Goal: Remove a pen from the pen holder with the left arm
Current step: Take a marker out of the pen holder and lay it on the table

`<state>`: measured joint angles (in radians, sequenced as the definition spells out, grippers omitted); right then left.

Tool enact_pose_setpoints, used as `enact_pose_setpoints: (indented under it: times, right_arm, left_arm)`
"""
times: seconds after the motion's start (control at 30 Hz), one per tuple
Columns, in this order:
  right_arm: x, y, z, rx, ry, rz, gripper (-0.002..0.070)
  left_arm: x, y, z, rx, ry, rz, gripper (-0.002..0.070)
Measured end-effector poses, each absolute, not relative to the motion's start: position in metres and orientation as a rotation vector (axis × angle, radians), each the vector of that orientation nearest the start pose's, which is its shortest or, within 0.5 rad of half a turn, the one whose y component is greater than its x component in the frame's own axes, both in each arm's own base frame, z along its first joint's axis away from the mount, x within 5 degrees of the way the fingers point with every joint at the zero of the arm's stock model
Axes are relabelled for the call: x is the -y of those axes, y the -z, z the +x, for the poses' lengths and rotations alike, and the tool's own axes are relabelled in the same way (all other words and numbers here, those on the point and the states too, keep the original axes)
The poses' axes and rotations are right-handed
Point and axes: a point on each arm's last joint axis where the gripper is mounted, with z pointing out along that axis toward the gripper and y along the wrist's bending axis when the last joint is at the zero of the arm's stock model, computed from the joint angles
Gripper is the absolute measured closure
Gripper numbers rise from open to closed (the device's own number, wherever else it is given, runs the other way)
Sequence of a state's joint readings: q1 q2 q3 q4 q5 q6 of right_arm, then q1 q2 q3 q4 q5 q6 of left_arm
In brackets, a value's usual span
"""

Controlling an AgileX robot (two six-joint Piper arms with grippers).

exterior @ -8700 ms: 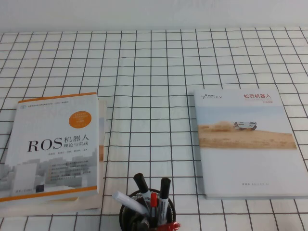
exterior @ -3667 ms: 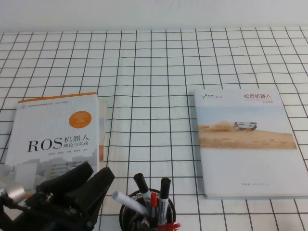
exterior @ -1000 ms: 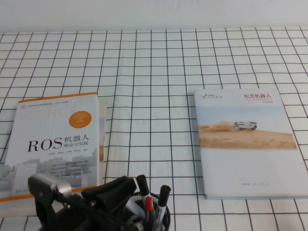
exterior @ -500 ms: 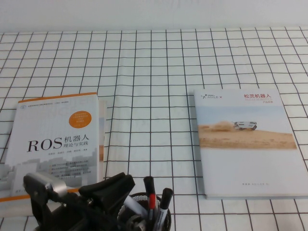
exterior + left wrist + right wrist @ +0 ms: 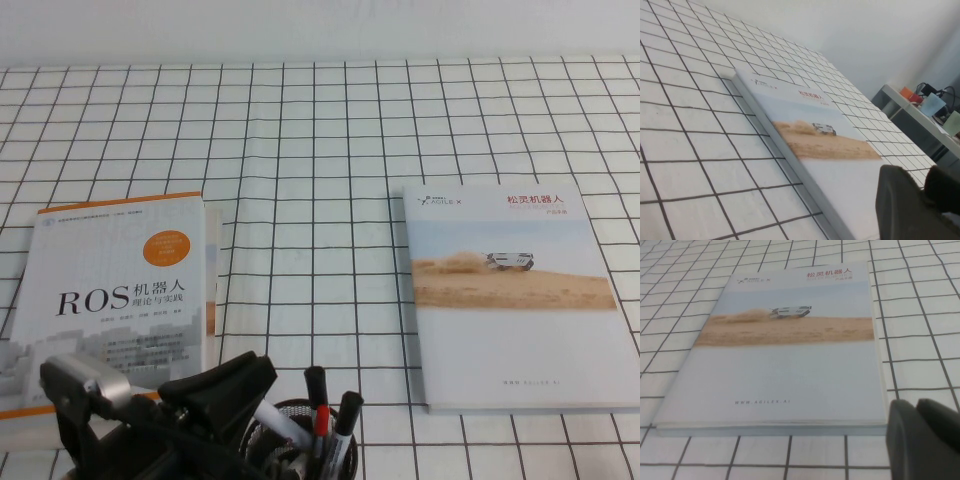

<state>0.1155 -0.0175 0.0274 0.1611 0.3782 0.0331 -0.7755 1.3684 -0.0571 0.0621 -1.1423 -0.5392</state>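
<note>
Pen holder (image 5: 348, 455): dark round mesh cup, stood at the near edge of the checked cloth (image 5: 320, 150), between the ROS book (image 5: 110, 290) and the brochure (image 5: 510, 300); partly cut off by the edge of the high view.
Pens: all stood inside the pen holder, tops above its rim.
Black-capped marker (image 5: 316, 385): glossy black cap, red showing just below it; long axis close to upright, cap up.
Second black marker (image 5: 346, 412): black cap up, leaned toward the brochure side.
White pen (image 5: 282, 426): pale barrel, slanted the other way, upper end running toward the left gripper and hidden there.
Left gripper (image 5: 256, 376): black, low at the near left, reached over the ROS book's corner to the holder's rim; open or closed on a pen, could not be told.
Right gripper (image 5: 919, 412): seen only in its own wrist view, just off the brochure's near corner above the cloth; open or closed, could not be told.
</note>
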Motion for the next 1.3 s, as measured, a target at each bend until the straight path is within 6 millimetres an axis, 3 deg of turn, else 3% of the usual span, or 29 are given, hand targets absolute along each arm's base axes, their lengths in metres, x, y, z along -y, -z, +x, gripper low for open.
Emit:
enact_pose_setpoints:
  times: [0.37,0.9,1.1,1.3]
  right_arm:
    - [-0.011,-0.171,0.051,-1.875,-0.261,0.022,0.0688]
    - [-0.011,-0.171,0.051,-1.875,-0.261,0.022,0.0688]
    - [-0.011,-0.171,0.051,-1.875,-0.261,0.022,0.0689]
    - [-0.011,-0.171,0.051,-1.875,-0.261,0.022,0.0688]
  left_arm:
    - [0.126,-0.182,0.123,-1.673,1.012,0.263,0.0604]
    - [0.141,-0.217,0.138,-1.584,0.978,0.319,0.0604]
    - [0.148,-0.239,0.144,-1.501,0.957,0.355,0.0605]
    - [0.154,-0.269,0.151,-1.424,0.822,0.465,0.0605]
